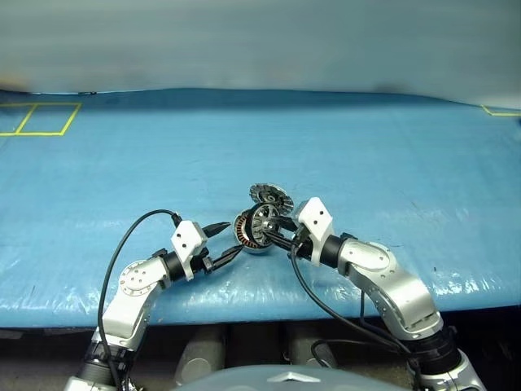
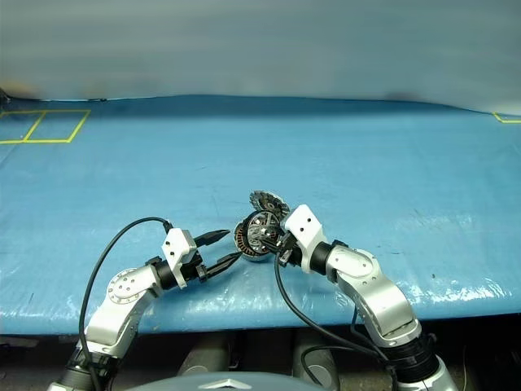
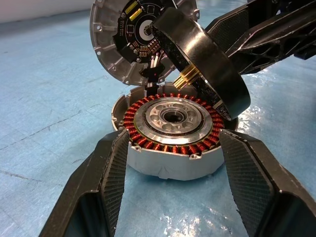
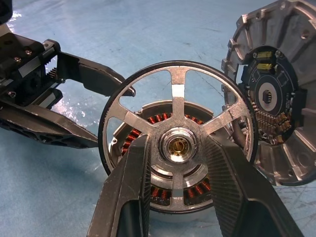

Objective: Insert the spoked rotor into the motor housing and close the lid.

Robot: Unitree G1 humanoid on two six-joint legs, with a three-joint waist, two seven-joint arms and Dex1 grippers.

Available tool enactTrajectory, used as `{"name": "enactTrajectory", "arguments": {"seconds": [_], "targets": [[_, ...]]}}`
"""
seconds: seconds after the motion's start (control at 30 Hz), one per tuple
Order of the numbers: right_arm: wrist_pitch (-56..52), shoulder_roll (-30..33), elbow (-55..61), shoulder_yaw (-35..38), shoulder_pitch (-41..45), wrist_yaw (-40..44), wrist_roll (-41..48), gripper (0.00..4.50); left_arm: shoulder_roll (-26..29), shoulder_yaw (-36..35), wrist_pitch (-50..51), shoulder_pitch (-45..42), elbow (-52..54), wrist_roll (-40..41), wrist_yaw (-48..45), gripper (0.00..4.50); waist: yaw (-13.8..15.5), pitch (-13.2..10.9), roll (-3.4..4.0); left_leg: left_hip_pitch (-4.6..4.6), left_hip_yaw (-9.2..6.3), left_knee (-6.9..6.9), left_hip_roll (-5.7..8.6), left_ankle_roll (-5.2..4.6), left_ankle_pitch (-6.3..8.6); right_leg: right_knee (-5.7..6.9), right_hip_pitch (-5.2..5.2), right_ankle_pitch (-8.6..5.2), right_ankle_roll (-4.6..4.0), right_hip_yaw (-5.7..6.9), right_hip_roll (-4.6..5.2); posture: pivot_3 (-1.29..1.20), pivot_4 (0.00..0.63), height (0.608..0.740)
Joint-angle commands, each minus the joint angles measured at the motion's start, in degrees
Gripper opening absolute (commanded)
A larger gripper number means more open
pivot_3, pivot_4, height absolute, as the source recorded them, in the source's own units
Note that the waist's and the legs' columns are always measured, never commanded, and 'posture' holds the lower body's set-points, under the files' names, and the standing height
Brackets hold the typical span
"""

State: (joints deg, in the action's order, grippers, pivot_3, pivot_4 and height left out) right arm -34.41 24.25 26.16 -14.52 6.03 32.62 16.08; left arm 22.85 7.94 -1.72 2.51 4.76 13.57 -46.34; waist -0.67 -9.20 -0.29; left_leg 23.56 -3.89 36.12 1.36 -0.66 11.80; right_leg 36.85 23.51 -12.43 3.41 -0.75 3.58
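Jaws of your right gripper [image 4: 173,192] pinch the spoked rotor [image 4: 177,143] by its hub, holding it tilted just above the motor housing [image 3: 173,133]. Your left gripper [image 3: 173,192] has its jaws spread, just short of the housing. Behind the housing, the lid [image 3: 123,34] stands open on the blue worktop [image 1: 366,163].

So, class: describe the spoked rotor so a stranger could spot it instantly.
On the blue table cover, find the motor housing with copper coils. Tilted just above it, pinched at its hub in the right hand, is the spoked rotor: a black ring with silver spokes, unlike the open lid.
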Motion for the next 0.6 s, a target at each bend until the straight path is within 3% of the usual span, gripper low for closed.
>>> {"name": "enactTrajectory", "arguments": {"seconds": [0.03,0.6], "targets": [[-0.30,-0.11,2.43,0.20,1.34,0.53,0.74,1.28,-0.14,0.16,-0.92,-0.29,0.80,0.17,-0.28,3.11,0.00,0.00,0.00,0.00,0.00,0.00,0.00,0.00,0.00,0.00,0.00,0.00,0.00,0.00,0.00,0.00,0.150,0.740],[-3.23,2.36,1.30,-1.72,4.42,1.60,-1.02,1.28,-0.75,0.46,-1.45,-0.07,0.36,0.00,-0.08,3.11,0.00,0.00,0.00,0.00,0.00,0.01,0.00,0.00,0.00,0.01,0.00,0.01,0.00,0.00,0.00,0.00,0.150,0.740]]}}
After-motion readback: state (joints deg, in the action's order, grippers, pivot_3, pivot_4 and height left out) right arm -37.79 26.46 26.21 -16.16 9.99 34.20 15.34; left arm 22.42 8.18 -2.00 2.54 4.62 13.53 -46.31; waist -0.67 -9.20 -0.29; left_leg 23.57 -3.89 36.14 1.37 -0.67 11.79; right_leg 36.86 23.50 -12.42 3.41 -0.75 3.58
